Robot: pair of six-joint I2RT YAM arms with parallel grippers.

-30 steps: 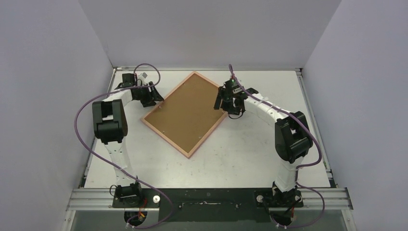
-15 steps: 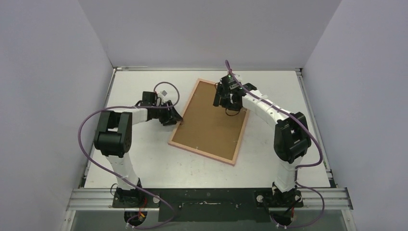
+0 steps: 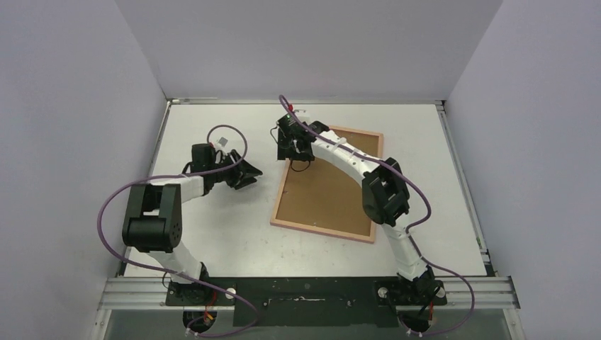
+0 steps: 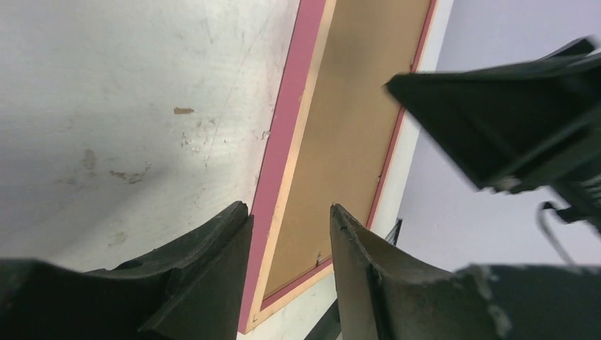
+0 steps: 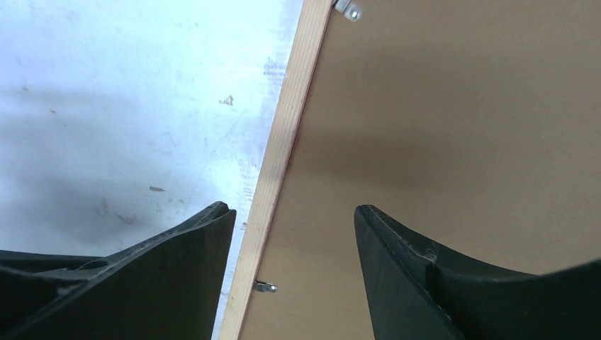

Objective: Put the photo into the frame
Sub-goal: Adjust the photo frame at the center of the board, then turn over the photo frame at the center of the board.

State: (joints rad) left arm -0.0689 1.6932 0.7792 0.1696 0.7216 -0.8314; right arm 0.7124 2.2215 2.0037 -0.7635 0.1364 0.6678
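Observation:
The frame [image 3: 322, 229] lies face down on the table, its light wood back up, with the brown backing panel [image 3: 327, 190] set in it. The photo is out of view. My right gripper [image 3: 292, 151] is open over the frame's far left corner. In the right wrist view its gripper [image 5: 293, 209] straddles the wood rail [image 5: 278, 152] beside the backing panel [image 5: 439, 127]. My left gripper [image 3: 252, 173] is open and empty, just left of the frame and apart from it. In the left wrist view the frame's pink side [image 4: 283, 170] shows between the open gripper [image 4: 288, 209].
Small metal clips [image 5: 264, 287] sit along the rail's inner side. The table [image 3: 212, 227] is white, with grey walls on three sides. The right arm [image 4: 510, 120] shows dark at the right of the left wrist view.
The frame has swung counterclockwise and slid to the right. My right gripper has moved left to the frame's far left corner. My left gripper has stayed near the frame's left side, now apart from it.

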